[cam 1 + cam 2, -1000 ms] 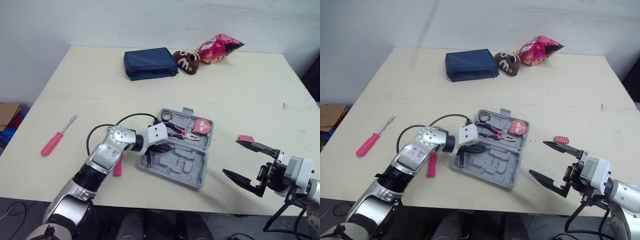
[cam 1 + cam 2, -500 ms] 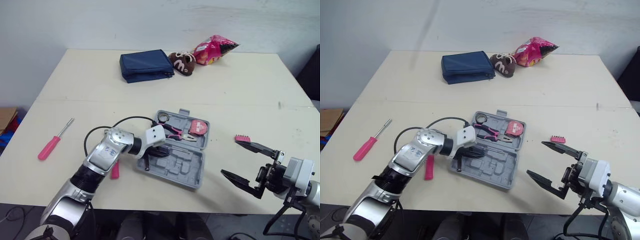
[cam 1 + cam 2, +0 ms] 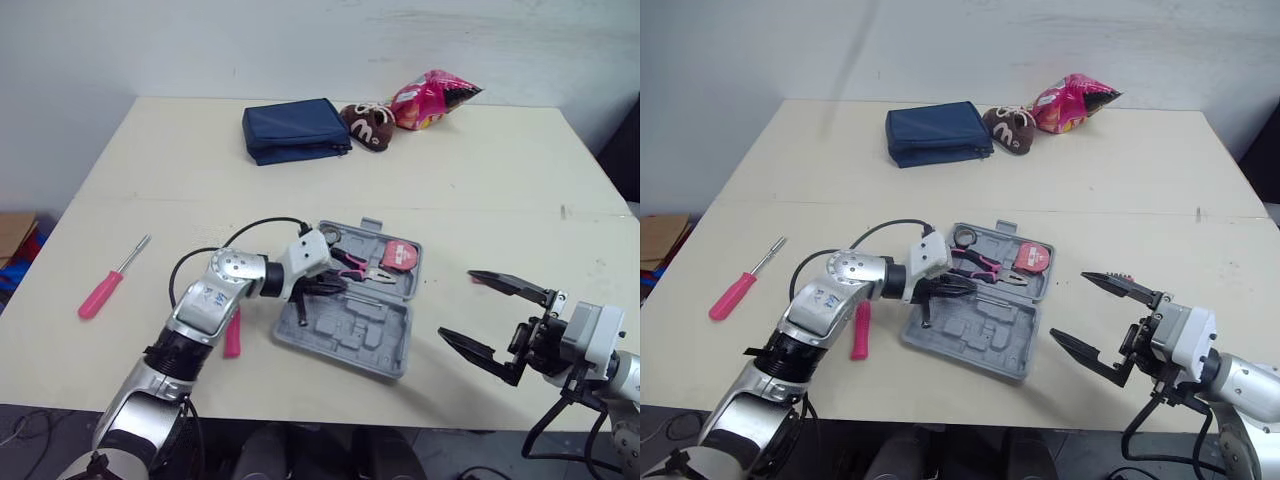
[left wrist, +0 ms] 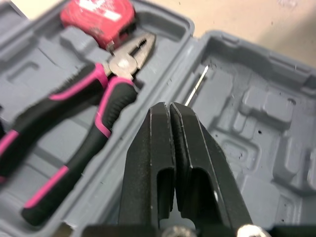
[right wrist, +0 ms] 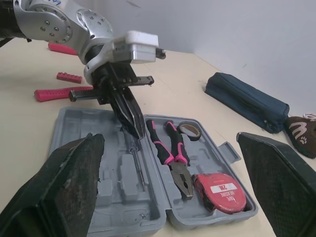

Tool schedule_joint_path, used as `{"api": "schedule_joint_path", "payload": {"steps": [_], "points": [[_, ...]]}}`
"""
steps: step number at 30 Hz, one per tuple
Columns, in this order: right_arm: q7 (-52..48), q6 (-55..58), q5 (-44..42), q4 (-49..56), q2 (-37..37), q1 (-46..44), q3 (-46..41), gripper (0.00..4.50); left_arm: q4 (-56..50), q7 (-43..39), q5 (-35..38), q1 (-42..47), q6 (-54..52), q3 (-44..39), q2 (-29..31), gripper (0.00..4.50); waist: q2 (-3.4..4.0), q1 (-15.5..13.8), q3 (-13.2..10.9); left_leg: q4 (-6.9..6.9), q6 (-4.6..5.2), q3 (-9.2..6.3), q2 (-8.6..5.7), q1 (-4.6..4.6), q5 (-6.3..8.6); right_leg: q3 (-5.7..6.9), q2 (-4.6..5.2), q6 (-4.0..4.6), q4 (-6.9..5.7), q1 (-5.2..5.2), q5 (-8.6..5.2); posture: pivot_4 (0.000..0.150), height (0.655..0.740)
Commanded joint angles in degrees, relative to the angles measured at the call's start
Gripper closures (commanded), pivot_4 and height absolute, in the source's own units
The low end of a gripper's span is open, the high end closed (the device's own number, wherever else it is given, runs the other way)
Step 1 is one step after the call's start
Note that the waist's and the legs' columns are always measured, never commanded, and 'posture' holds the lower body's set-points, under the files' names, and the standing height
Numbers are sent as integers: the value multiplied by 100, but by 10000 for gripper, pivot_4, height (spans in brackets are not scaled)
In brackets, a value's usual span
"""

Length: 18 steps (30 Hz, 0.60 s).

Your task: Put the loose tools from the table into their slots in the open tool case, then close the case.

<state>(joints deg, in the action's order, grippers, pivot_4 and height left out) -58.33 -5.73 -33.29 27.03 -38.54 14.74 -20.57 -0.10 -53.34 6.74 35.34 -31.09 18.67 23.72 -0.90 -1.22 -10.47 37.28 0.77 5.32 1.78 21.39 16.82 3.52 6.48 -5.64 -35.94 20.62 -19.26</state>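
My left gripper (image 4: pixel 171 104) has its two black fingers pressed flat together, with nothing between them. It hangs over the middle of the tool case (image 3: pixel 372 338), tips pointing down at the hinge line between the two halves. I cannot tell whether they touch the plastic.

Just past the tips, in the near half of the case, a thin metal shaft (image 4: pixel 196 86) lies along the hinge beside the moulded slots. The far half holds the pink-and-black pliers (image 3: pixel 356 266). A red tape measure (image 3: pixel 402 254) sits at their nose and a small roll of tape (image 5: pixel 188 129) at their handle end.

Just left of the case, under my left forearm, a pink-handled tool (image 3: pixel 233 338) lies on the table (image 3: pixel 500 180). Further left, well apart from the case, lies a pink screwdriver (image 3: pixel 104 287).

My right gripper (image 3: pixel 455 305) hovers to the right of the case, apart from it, fingers spread wide and holding nothing.

Beyond the case, along the table's far side, lie a blue pouch (image 3: pixel 297 128), a brown plush item (image 3: pixel 372 125) and a pink snack bag (image 3: pixel 435 97).
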Motion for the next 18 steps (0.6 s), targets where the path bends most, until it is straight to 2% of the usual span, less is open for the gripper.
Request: {"api": "schedule_joint_path", "payload": {"steps": [1,10,18], "points": [[6,-22,-52,185,-12,19,-49,0,-52,66,-41,-22,96,37,-43,44379,0,-2,0,0,0,0,0,0,0,0,0,0,0,0,0,1500,7400],[-133,-193,-65,27,49,157,-122,0,35,200,-190,-80,24,258,-104,44379,0,-5,0,-4,0,-1,0,0,0,1,1,0,5,-1,0,1500,7400],[-340,-515,-63,-212,158,337,-192,0,209,227,-623,-73,-515,772,147,44379,1,-6,1,-8,8,-1,0,-8,7,-1,2,0,8,-8,0,1500,7400]]}}
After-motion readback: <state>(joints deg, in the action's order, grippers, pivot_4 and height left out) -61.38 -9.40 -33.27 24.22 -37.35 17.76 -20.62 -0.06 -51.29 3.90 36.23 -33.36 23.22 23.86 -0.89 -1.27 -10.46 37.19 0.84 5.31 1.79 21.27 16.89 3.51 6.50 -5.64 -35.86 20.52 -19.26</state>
